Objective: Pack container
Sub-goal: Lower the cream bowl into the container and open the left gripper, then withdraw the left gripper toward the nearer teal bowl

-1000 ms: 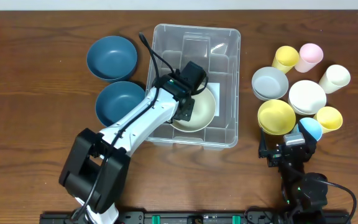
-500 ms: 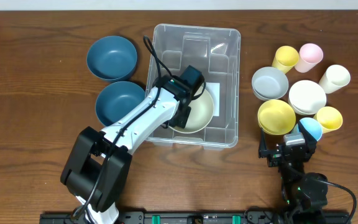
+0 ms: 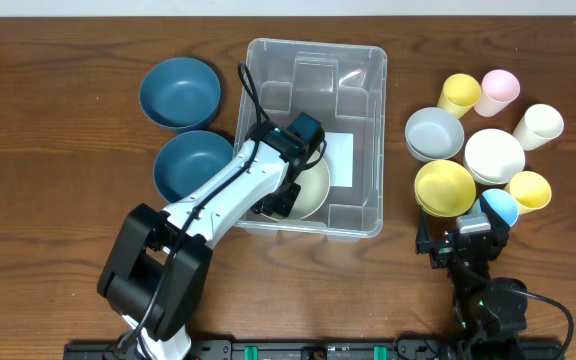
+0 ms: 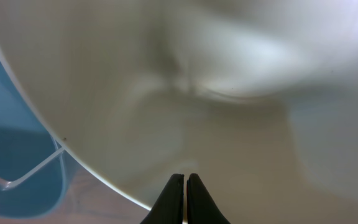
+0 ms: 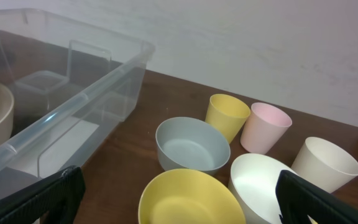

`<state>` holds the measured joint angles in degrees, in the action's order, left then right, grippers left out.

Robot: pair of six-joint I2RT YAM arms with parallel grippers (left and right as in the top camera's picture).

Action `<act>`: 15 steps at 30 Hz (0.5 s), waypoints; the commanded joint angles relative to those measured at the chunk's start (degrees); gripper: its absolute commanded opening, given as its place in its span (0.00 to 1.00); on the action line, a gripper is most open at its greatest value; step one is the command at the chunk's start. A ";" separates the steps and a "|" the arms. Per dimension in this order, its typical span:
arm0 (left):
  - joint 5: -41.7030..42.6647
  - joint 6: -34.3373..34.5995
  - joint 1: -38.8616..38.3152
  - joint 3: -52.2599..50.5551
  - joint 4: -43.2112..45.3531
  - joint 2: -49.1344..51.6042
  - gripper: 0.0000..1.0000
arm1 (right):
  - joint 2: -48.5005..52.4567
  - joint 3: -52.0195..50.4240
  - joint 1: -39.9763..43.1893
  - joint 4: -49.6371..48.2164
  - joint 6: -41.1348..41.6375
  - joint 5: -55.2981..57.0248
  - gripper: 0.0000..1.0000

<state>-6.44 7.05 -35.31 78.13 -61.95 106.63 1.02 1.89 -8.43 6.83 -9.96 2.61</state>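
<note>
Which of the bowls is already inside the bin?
The round cream bowl, alone inside the large clear plastic bin. The two dark blue bowls and the grey bowl, white bowl and yellow bowl sit outside on the wooden table.

The wooden table (image 3: 48,200) bears the container (image 3: 315,72), several bowls (image 3: 179,92) and several cups (image 3: 538,126).

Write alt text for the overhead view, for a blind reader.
A white robot arm reaches into a clear plastic container at the centre of a wooden table, its left hand at a cream bowl inside. Two blue bowls sit left of the container; a cluster of pastel bowls and cups sits right, with the other arm beside them.
</note>
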 commanded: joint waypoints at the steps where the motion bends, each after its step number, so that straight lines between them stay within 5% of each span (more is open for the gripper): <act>1: -0.68 1.01 0.24 2.73 -0.33 -0.55 0.06 | -0.11 -0.20 -0.20 0.07 -0.61 0.59 0.99; 9: -1.20 3.91 1.22 13.88 -0.13 -7.91 0.06 | -0.11 -0.20 -0.20 0.07 -0.61 0.59 0.99; 15: -10.88 12.50 9.46 15.85 -0.68 -16.94 0.06 | -0.11 -0.20 -0.20 0.07 -0.61 0.59 0.99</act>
<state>-10.66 14.04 -30.37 93.12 -61.67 93.80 1.02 1.89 -8.43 6.81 -9.96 2.61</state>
